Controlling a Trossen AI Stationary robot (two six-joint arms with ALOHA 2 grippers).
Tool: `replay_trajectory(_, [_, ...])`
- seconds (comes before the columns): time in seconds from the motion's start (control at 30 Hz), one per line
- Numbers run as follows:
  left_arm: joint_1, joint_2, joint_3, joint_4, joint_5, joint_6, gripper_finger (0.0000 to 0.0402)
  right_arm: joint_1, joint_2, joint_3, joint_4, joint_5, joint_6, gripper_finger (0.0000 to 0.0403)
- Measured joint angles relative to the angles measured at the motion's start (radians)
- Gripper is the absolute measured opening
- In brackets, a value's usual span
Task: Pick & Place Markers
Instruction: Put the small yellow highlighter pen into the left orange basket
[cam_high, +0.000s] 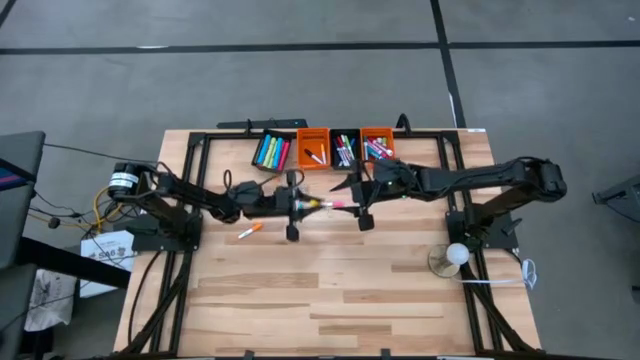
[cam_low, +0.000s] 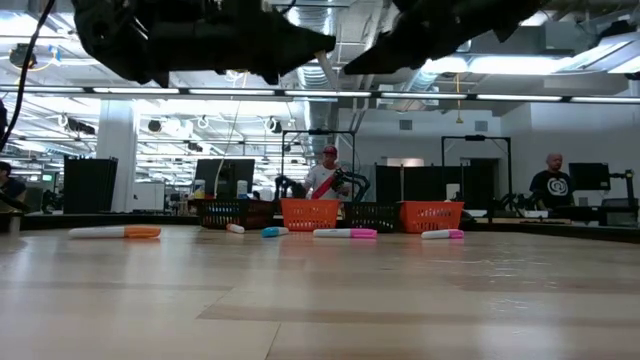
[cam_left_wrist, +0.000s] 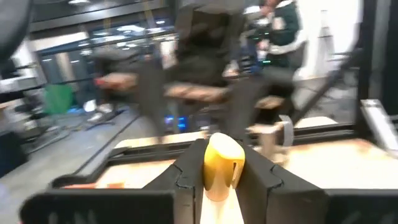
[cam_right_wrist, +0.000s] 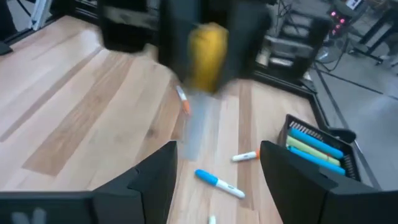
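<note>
Item: yellow-capped marker with pale barrel (cam_left_wrist: 224, 167), held above mid-bench, not resting on the wood.

- Left gripper (cam_high: 300, 205): you've got it clamped narrow on the marker; yellow cap sticks out past its fingers, per left wrist view.
- Right gripper (cam_high: 357, 200): spread wide, holding nothing. The right wrist view shows its two fingers (cam_right_wrist: 152, 180) well apart, marker hanging beyond and between them, untouched.
- Key relation: marker's long axis runs roughly upright, across the line between the two grippers, cap end pointing up. Left has it; right is just beside the tip. Your next move, as I judge it, turns on that gap.
- Bins: row of small orange and black plastic bins (cam_high: 312, 148) at bench far edge, behind both grippers, already w/ markers inside.
- Loose: orange-capped white marker (cam_high: 248, 231) on light wooden bench (cam_high: 330, 300), near left arm; a few more lie before the bins.

Unclear: wrist views blur the marker; barrel colour uncertain. Low view cuts off both grippers at top.
</note>
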Motion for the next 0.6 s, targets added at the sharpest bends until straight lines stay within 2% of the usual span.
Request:
replay_trajectory(0.17, [0.100, 0.000, 0.000, 0.000, -0.027, -0.041, 0.0075, -0.039, -0.072, 0.000, -0.096, -0.004, 0.031, 0.0214])
replay_trajectory(0.27, [0.184, 0.000, 0.000, -0.001, -0.087, -0.049, 0.0064, -0.075, -0.091, 0.000, -0.134, -0.003, 0.046, 0.0204])
replay_trajectory(0.37, [0.280, 0.000, 0.000, -0.001, -0.091, -0.054, 0.0049, -0.117, -0.088, 0.000, -0.136, -0.004, 0.061, 0.0193])
replay_trajectory(0.53, [0.447, 0.026, 0.002, -0.003, -0.017, -0.099, 0.0027, -0.179, -0.036, 0.000, -0.121, -0.008, 0.048, 0.0174])
replay_trajectory(0.6, [0.501, 0.036, 0.002, -0.004, 0.048, -0.149, 0.0019, -0.197, -0.004, 0.000, -0.124, -0.008, 0.029, 0.0168])
